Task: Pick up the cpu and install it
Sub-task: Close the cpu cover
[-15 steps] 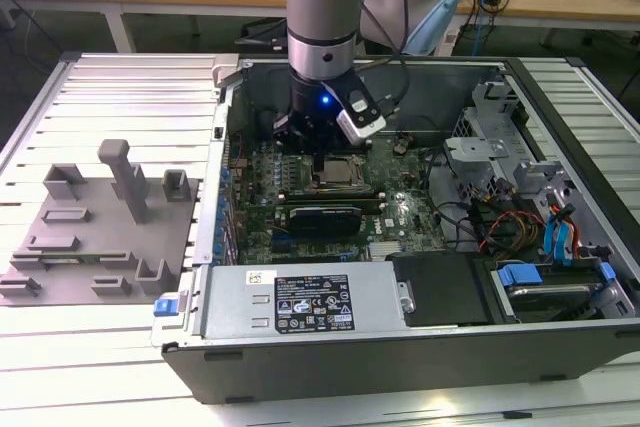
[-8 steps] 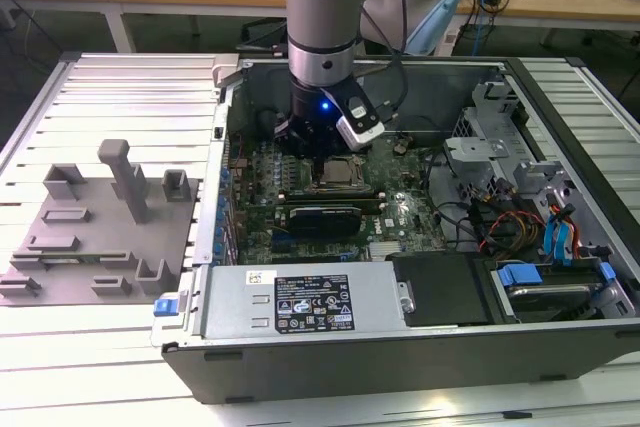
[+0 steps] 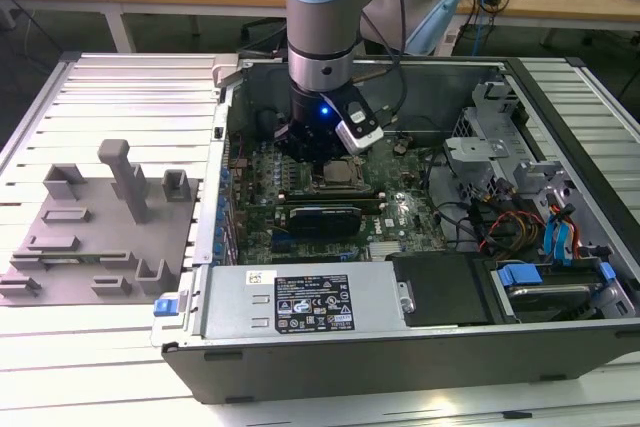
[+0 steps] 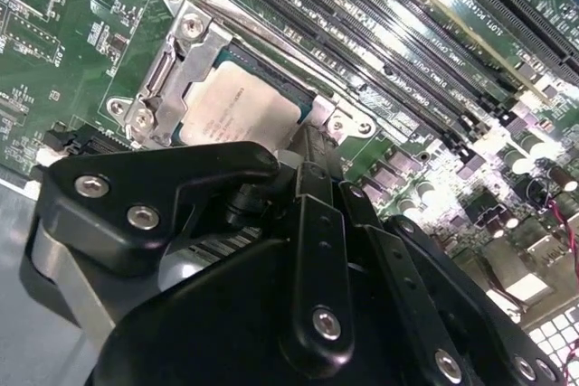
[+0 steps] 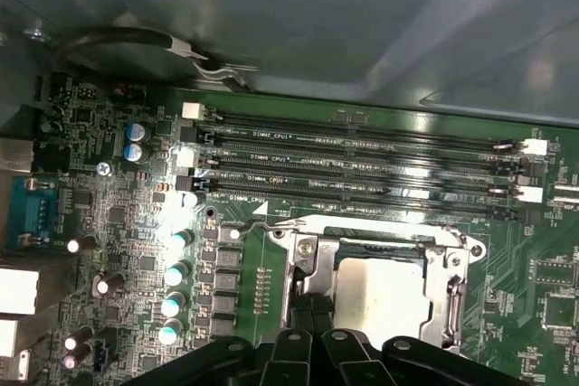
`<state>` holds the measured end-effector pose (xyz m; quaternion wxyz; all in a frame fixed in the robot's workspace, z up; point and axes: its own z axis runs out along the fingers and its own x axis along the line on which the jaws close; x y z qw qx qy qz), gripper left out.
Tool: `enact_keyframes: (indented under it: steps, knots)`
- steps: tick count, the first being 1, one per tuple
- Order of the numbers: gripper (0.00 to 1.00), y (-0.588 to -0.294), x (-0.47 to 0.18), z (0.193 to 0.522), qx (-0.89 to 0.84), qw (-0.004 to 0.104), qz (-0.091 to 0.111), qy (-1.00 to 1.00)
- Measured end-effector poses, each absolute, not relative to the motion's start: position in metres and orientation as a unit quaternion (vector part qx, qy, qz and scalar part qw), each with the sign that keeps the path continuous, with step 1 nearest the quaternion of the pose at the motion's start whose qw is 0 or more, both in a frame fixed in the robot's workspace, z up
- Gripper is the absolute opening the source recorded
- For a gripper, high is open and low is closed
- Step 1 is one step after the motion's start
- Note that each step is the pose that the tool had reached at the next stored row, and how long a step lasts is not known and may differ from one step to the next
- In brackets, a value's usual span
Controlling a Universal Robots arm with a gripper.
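Observation:
The cpu (image 4: pixel 237 111), a flat silvery square, lies inside the metal socket frame (image 4: pixel 193 41) on the green motherboard. In the first wrist view the cpu (image 5: pixel 380 294) sits level between the frame's (image 5: pixel 303 264) side rails. My gripper (image 4: pixel 306 149) hangs low over the board, and its black fingers come together at one edge of the cpu. The gripper (image 5: pixel 308 312) looks shut, with its tips side by side and nothing lifted between them. In the exterior view the gripper (image 3: pixel 322 152) stands straight down over the socket (image 3: pixel 342 175) in the open computer case.
Rows of memory slots (image 5: pixel 362 162) run beside the socket. The case wall (image 3: pixel 230 97) rises close behind the arm. A power supply (image 3: pixel 300 302) fills the case's front, drive bays and cables (image 3: pixel 540 237) the exterior view's right. A grey fixture plate (image 3: pixel 90 237) lies outside at the exterior view's left.

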<state>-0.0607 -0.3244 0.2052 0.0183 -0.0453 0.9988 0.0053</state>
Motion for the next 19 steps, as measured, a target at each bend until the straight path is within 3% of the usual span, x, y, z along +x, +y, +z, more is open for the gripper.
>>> enact_keyframes:
  steps: [19]
  knots:
    - [0.11,-0.3176,-0.0611,0.2059,-0.045,0.019,0.008,0.999]
